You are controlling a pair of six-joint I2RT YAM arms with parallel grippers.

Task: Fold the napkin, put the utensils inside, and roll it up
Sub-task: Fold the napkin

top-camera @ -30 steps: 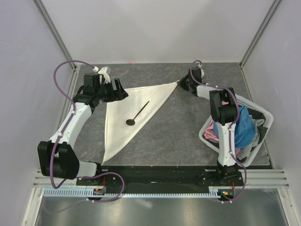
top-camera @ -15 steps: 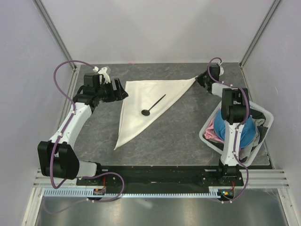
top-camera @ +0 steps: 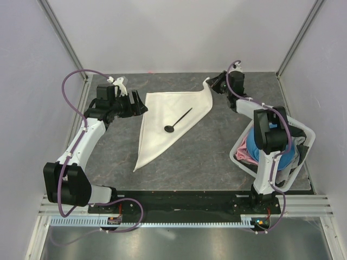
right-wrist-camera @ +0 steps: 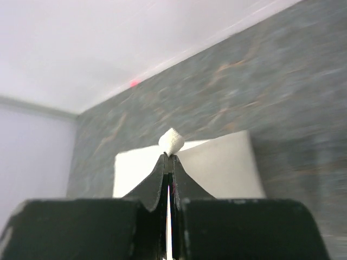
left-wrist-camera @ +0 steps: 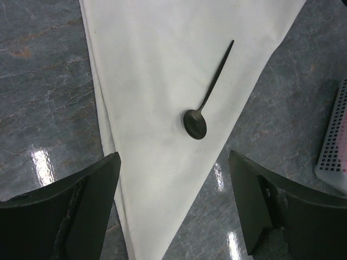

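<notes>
Pinching napkin corner, right fingers swung back leftward

2 white-and-black arms, purple cables

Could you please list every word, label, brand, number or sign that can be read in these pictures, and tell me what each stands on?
There is no readable text in any view.
The cream-white cloth napkin, slim black spoon, white plastic mesh basket and grey stone-patterned table all appear unmarked.
The arms show no legible labels.
</notes>
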